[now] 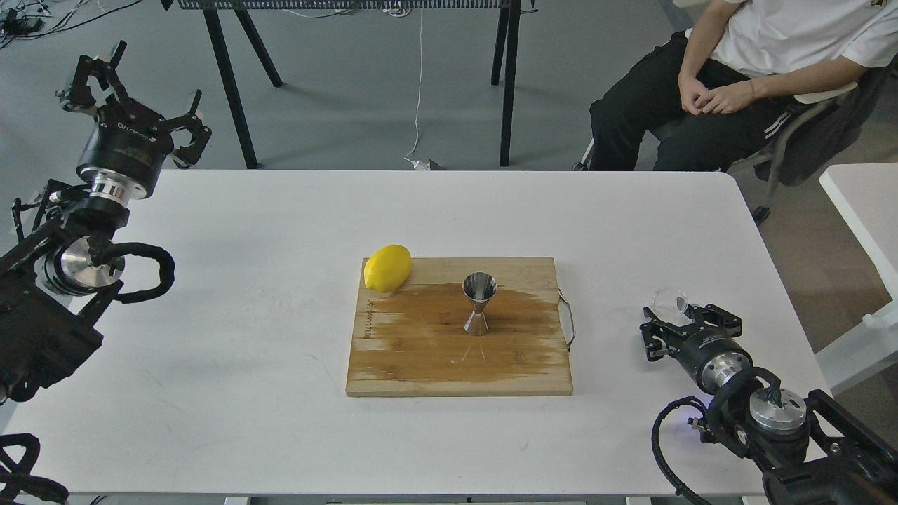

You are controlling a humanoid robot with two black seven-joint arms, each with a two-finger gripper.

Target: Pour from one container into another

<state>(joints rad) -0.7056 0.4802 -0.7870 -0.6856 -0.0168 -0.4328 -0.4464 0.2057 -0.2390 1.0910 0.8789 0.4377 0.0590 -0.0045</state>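
Note:
The steel jigger (479, 303) stands upright in the middle of the wooden cutting board (421, 365). The clear glass cup (668, 299) sits on the white table to the right of the board, partly hidden behind my right gripper (685, 322). That gripper lies low over the table with its fingers spread, and the cup is at its far end, just beyond or between the fingertips; contact cannot be told. My left gripper (140, 95) is raised at the far left, off the table's back corner, open and holding nothing.
A yellow lemon (386, 268) rests on the board's back left corner. The board has a dark wet patch and a metal handle (568, 320) on its right side. A seated person (736, 77) is beyond the table's back right corner.

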